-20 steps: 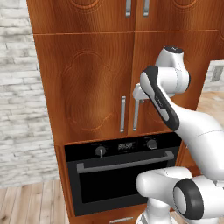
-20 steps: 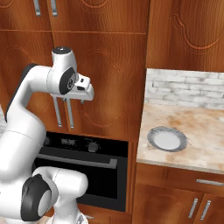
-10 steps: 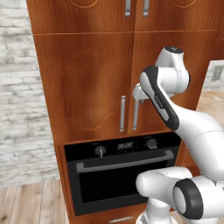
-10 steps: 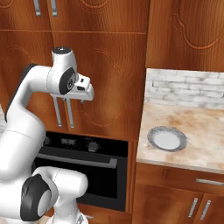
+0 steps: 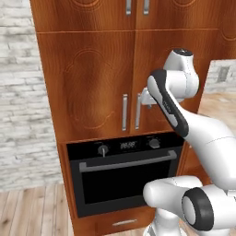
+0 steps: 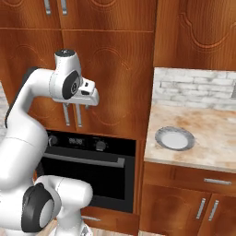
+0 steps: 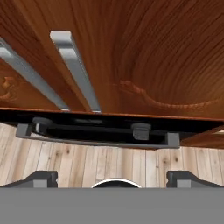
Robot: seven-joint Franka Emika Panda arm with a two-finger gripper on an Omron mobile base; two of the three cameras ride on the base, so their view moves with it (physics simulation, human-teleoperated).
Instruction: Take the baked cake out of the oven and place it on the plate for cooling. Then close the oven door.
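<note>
The black oven point(image 5: 120, 177) sits under wooden cabinets with its oven door point(image 6: 87, 179) closed, the silver bar handle point(image 5: 127, 163) across the top. The baked cake is hidden. On the stone counter to the right of the oven rests the round grey plate point(image 6: 174, 138). My gripper point(image 6: 88, 98) hangs high in front of the cabinet doors above the oven, pointing down, open and holding nothing. In the hand view the gripper point(image 7: 112, 179) looks down past the oven's knobs and handle point(image 7: 94, 141) to the wooden floor.
Two vertical silver cabinet handles point(image 5: 131, 111) hang just beside my hand. Brown cabinet doors rise above the oven. The counter point(image 6: 207, 143) has a stone backsplash and drawers below. A white brick wall point(image 5: 23, 110) stands left of the oven.
</note>
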